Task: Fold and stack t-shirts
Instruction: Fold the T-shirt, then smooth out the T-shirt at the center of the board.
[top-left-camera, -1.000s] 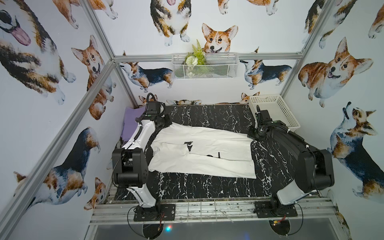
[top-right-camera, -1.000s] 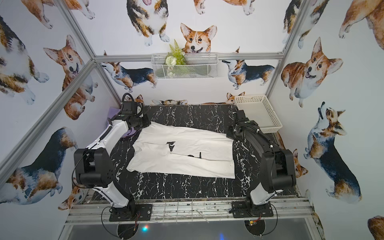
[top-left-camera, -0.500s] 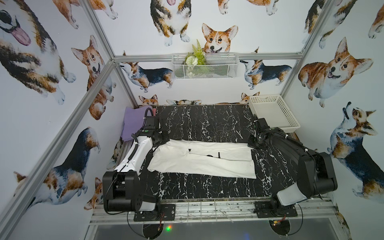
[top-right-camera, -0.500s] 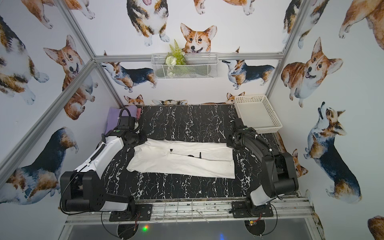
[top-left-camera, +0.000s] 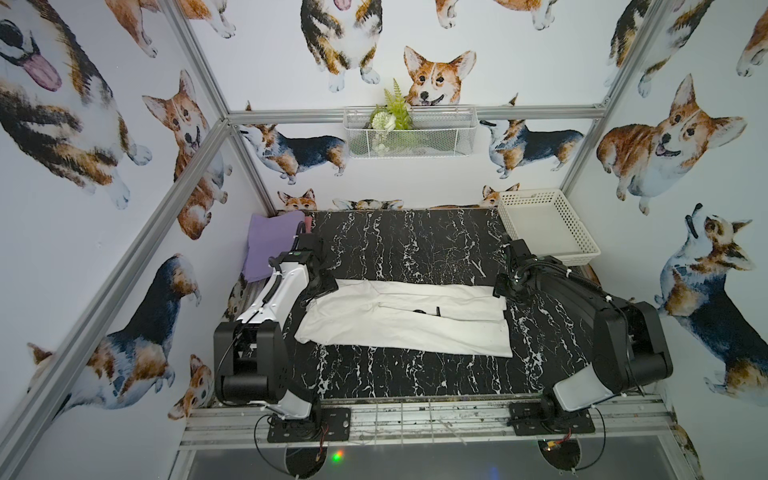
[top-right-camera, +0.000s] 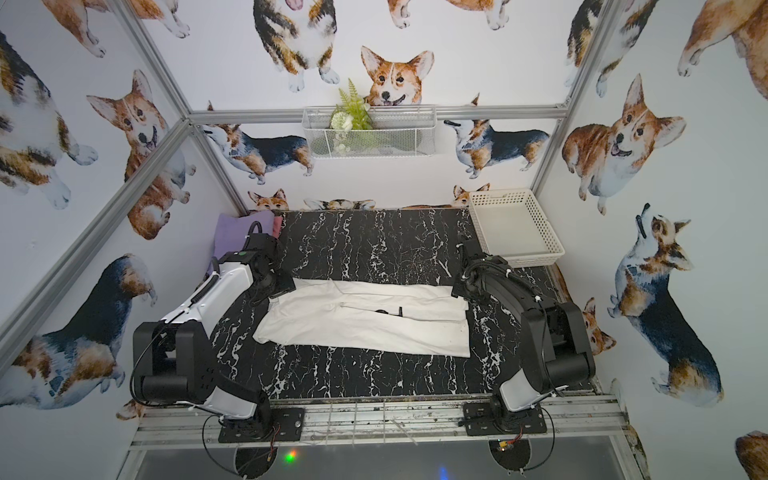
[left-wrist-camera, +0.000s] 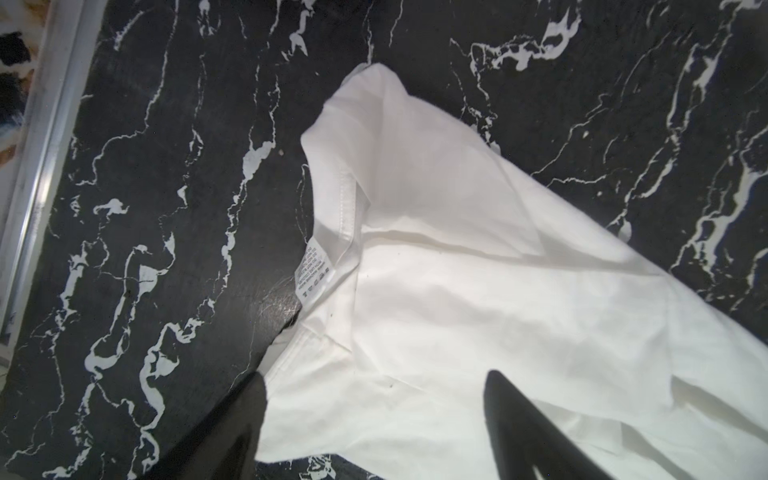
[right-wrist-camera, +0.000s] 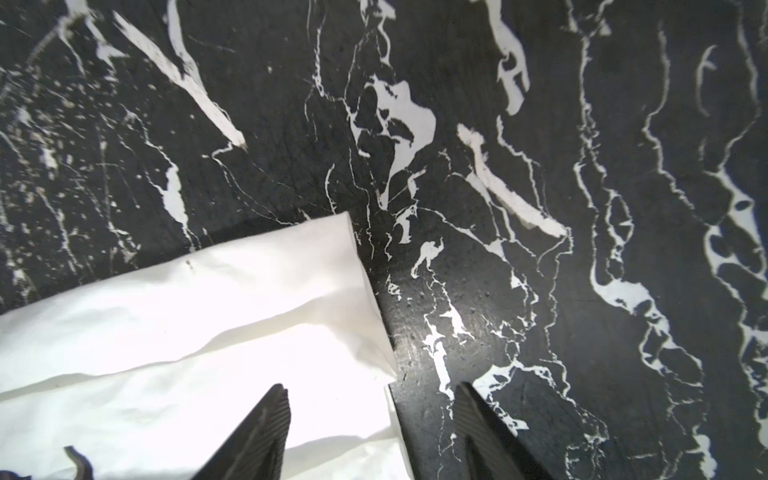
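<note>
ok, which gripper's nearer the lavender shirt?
Left. The left gripper is at the end of the white shirt that lies just in front of the lavender shirt. The right gripper is at the white shirt's opposite end.

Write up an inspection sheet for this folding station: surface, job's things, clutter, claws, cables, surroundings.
Surface: black marble table, scuffed, no spills seen.
Job's things: white t-shirt folded into a long band across the middle; lavender t-shirt and pinkish t-shirt at the far left corner.
Clutter: white basket at the far right corner, nothing seen inside.
Claws: left claw open over the shirt's labelled end; right claw open, straddling the opposite edge; neither grips cloth.
Cables: black lead runs along the left arm; more loop at the arm bases, off the table.
Surroundings: corgi-print walls; wire basket with a plant on the back wall.
</note>
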